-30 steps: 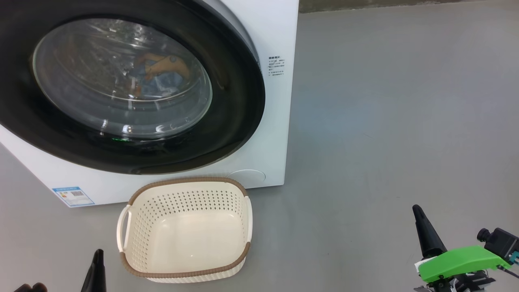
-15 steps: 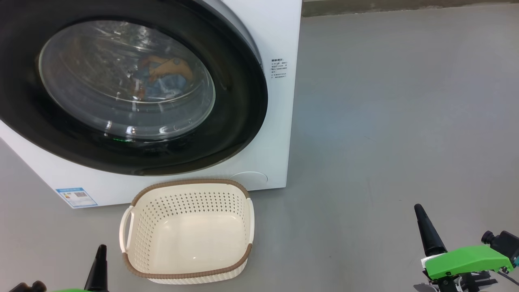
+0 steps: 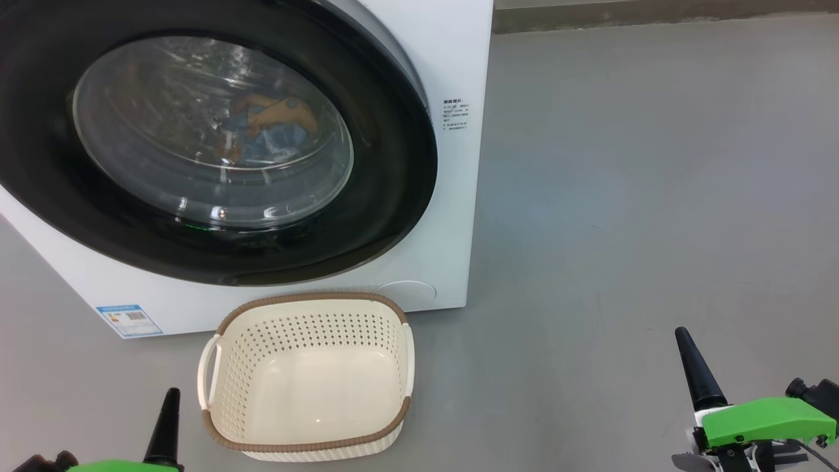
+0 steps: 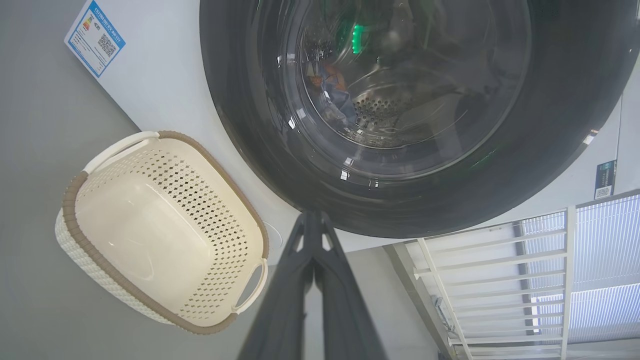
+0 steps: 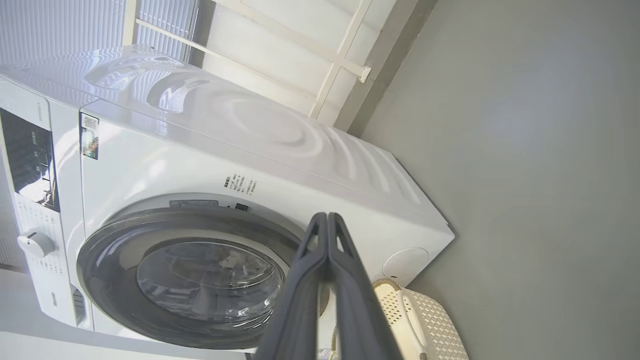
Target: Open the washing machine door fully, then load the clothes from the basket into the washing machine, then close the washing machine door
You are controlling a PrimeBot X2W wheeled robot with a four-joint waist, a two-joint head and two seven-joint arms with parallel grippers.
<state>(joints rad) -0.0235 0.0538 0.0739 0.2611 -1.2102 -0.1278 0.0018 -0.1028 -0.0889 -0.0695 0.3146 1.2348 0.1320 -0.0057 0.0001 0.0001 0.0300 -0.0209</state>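
Closest in, the left gripper (image 4: 311,216) sits at the bottom left of the head view, just left of the basket (image 3: 308,298) and clear of it. Its wrist view shows the two fingers pressed together with nothing between them. The right gripper (image 5: 326,216) is the same deal, fingers together and holding nothing, well off to the right over bare floor (image 3: 623,196).

Compared with a second ago, the whole head view has slid slightly right and down, so that's the camera, not the things. The one real change is that the left gripper's finger pokes further up into the frame than it did. The right one sits about where it was.

The basket is on the floor right in front of the machine (image 3: 459,52), just below the door (image 3: 393,196), with its cream bottom showing. The blue label (image 3: 129,320) is on the machine's front, off to the basket's left.

The door is shut flat against the machine. The clothes (image 3: 275,124) are inside the drum, a blue and orange bundle visible through the glass. Basket, door and clothes haven't shifted relative to each other.
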